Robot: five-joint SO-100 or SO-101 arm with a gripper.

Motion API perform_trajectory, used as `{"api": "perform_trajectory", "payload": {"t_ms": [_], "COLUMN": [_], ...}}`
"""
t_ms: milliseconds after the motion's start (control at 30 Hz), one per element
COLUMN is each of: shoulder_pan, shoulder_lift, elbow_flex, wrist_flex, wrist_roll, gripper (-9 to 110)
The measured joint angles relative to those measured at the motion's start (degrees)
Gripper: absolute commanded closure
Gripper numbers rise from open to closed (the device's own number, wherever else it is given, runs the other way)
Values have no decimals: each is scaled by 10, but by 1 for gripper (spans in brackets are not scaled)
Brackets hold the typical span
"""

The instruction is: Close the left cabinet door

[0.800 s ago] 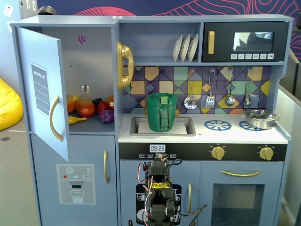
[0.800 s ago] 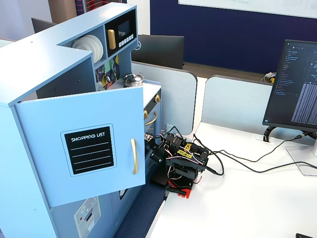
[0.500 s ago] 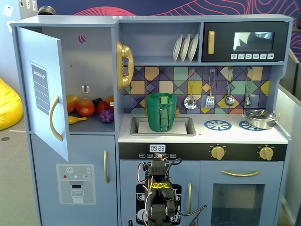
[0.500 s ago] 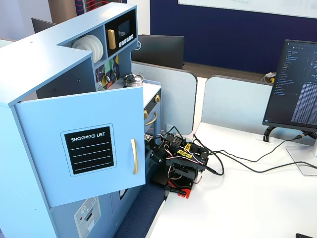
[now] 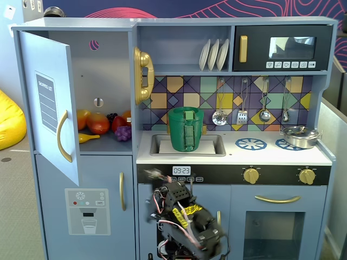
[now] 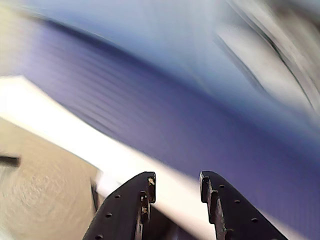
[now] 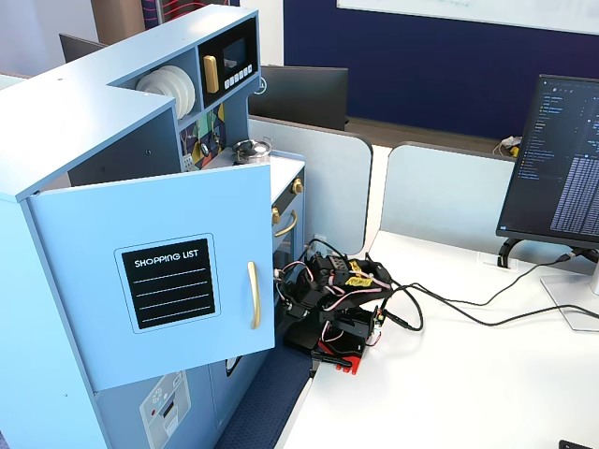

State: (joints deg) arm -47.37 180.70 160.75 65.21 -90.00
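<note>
The left door [image 5: 47,103] stands wide open — a flat, smooth light-blue panel with a black chalkboard label and a curved gold handle [image 5: 63,136], swung out from the cabinet's upper left compartment. Inside that compartment, glossy plastic fruit [image 5: 103,125] lies on the shelf. The arm [image 7: 335,304], black with loose wiring, is folded low in front of the kitchen, well apart from the door. In the blurred wrist view the gripper [image 6: 176,186] shows two dark, perforated fingers apart — nothing between them.
</note>
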Motion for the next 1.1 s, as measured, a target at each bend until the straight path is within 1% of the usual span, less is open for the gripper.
{"api": "perform_trajectory", "payload": {"t_ms": [133, 233, 300, 400, 533, 633, 733, 867, 1100], "shoulder_pan": [-252, -427, -514, -584, -597, -591, -568, -526, -475], "shoulder_lift": [-50, -123, -192, -304, -464, -577, -667, -733, -746], "elbow_flex": [-59, -87, -109, -161, -258, -337, -420, -480, -497], "wrist_flex": [-124, -248, -347, -502, -649, -714, -742, -769, -773], "wrist_roll": [-86, -119, -129, -145, -155, -163, -174, -194, -218], "gripper": [102, 102, 102, 102, 102, 102, 102, 102, 102]}}
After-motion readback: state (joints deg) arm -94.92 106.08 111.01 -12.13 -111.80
